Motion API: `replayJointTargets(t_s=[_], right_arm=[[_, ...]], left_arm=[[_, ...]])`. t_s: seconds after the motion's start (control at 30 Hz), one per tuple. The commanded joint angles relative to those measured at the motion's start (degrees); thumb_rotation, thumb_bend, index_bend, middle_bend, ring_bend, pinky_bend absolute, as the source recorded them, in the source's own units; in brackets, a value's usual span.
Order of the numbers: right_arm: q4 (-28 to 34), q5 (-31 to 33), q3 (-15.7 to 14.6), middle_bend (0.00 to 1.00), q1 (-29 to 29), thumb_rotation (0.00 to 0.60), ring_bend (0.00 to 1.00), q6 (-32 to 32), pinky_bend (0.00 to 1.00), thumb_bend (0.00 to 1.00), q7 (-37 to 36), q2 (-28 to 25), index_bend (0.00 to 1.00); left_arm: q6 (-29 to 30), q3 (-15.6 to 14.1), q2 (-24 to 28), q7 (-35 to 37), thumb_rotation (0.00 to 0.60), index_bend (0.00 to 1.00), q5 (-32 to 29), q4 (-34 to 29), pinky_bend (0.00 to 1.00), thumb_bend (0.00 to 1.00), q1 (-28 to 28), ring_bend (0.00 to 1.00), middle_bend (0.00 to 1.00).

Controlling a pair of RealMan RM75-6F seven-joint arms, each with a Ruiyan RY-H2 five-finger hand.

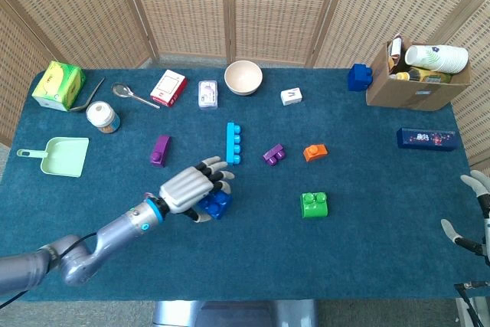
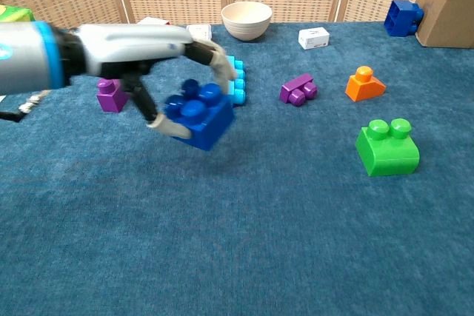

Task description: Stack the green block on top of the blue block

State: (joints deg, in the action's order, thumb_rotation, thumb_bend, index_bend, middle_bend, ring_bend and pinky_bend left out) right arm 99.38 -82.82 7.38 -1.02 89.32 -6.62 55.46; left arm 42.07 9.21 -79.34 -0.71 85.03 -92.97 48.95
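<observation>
Over on the far left sits the mint-green dustpan point(image 1: 59, 156), and just inboard of it the small purple block point(image 1: 160, 149), both out of the play. Now the action: the left hand point(image 1: 190, 188) has the blue block point(image 2: 200, 115) clamped between thumb on the near side and fingers on the far side, studs up, tilted a little, and from the chest view it looks clear of the blue tablecloth point(image 2: 244, 242) (a shadow lies under it). Behind it lies the long cyan brick point(image 1: 232, 143), running front to back.

Here is what matters: the green block point(image 2: 387, 146) lies well apart to the right of that loaded hand, flat on the cloth, its two studs side by side so its long axis runs left to right. Beyond it are the purple double block point(image 1: 273, 154) and the orange block point(image 1: 315, 152).

At the right edge, the right hand point(image 1: 471, 208) is only partly in frame, fingers apart, holding nothing. My read: it is the free one, so once blue is set down, green is its pick.
</observation>
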Motion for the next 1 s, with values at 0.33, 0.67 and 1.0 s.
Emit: replayJointTargets(t_s=[0.33, 0.67, 1.0], right_arm=[[-0.1, -0.2, 0.1, 0.15, 0.1, 0.521, 0.03, 0.3, 0.19, 0.24, -0.7, -0.2, 0.17], [-0.8, -0.1, 0.0, 0.15, 0.8, 0.521, 0.03, 1.1, 0.19, 0.24, -2.0, -0.3, 0.18], [-0.5, -0.1, 0.0, 0.15, 1.7, 0.526, 0.02, 2.3, 0.19, 0.24, -2.5, -0.9, 0.17]], left_arm=[[-6.3, 1.7, -7.2, 0.4, 0.556, 0.45, -2.5, 6.3, 0.0, 0.31, 8.4, 0.06, 0.19], [-10.2, 2.6, -12.3, -1.1, 0.558, 0.46, -6.7, 10.8, 0.0, 0.31, 13.6, 0.06, 0.19], [-12.9, 2.8, -16.5, -4.3, 0.554, 0.45, -11.7, 15.2, 0.0, 0.31, 17.8, 0.05, 0.18]])
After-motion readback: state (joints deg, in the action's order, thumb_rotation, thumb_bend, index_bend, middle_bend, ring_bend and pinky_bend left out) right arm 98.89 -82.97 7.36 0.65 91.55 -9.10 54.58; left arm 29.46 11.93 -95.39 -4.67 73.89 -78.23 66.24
